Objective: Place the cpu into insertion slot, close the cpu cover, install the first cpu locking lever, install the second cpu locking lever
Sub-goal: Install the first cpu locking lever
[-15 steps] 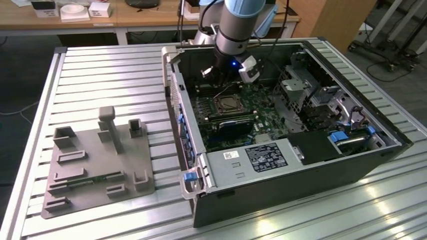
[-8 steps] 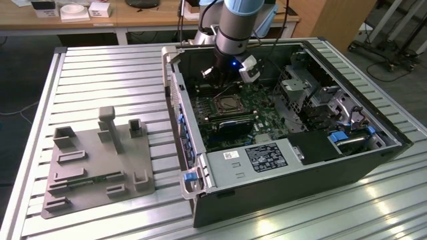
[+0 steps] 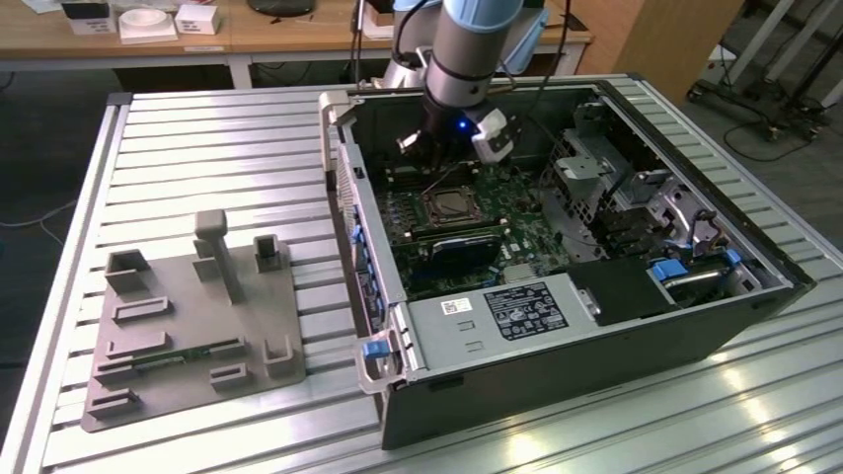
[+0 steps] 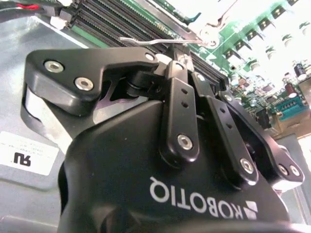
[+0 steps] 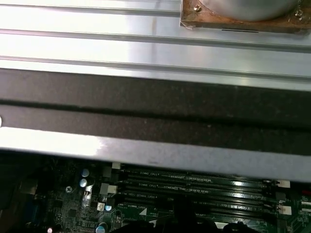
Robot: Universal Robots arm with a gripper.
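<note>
The tool (image 3: 452, 148) hangs low inside the open computer case (image 3: 554, 375) in the exterior view, just behind the insertion slot (image 3: 455, 205), which lies on the green motherboard (image 3: 527, 222) in the middle of the case. The slot shows a silver rim around a grey square centre, which I judge to be the cpu (image 3: 456, 206) already seated, with the cpu cover (image 3: 436, 209) probably down over it, though the frame around it is too small to be sure. Beside the case, on the tabletop (image 3: 197, 128), a grey fixture tray (image 3: 185, 336) sits well apart from the slot. In the second wrist view the tool (image 4: 182, 60) is seen from behind its black body; its fingers (image 4: 180, 104) stand drawn close together at the tips, right at a thin silver wire lever (image 4: 153, 41) that crosses over the long black memory slots (image 4: 121, 22) at an angle; whether the tips actually pinch the lever I cannot tell. So the work appears to be at one of the locking levers, with the placing done and the latching not shown as finished. In the first wrist view the memory slots (image 5: 194, 187) lie below the case wall (image 5: 155, 116), with the ribbed tabletop (image 5: 97, 43) beyond.
</note>
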